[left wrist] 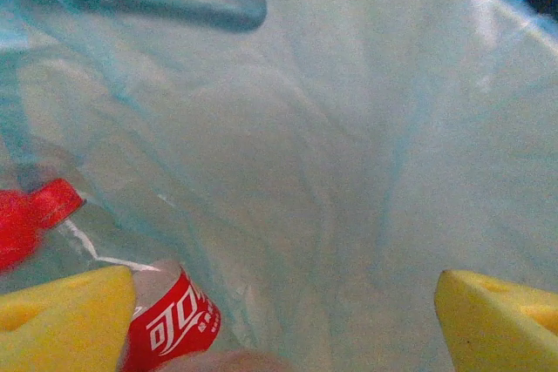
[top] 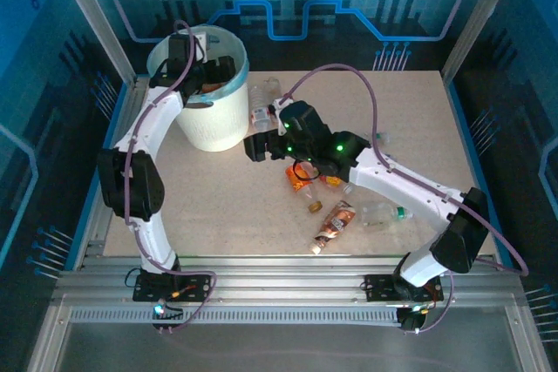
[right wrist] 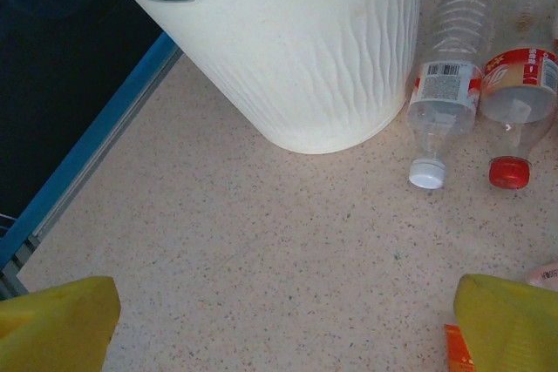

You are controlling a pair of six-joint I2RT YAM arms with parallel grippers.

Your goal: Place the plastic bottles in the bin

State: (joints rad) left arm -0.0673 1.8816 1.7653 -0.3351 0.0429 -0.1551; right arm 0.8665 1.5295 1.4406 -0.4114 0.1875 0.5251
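red-labelled bottle [left wrist: 170,320] inside bin [left wrist: 349,128], white-capped bottle [right wrist: 445,84] outside

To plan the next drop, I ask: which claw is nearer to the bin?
Left. The left claw is inside the bin, open above bottles lying in it. The right claw is outside, open over the table beside the bin's wall.

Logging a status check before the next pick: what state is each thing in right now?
bin: upright, bag-lined, bottles inside
left gripper: open, empty, inside the bin
right gripper: open, empty, above the table
red-labelled bottle: lying in the bin
white-capped bottle: capped, on its side beside the bin
red-capped bottle: capped, on its side on the table
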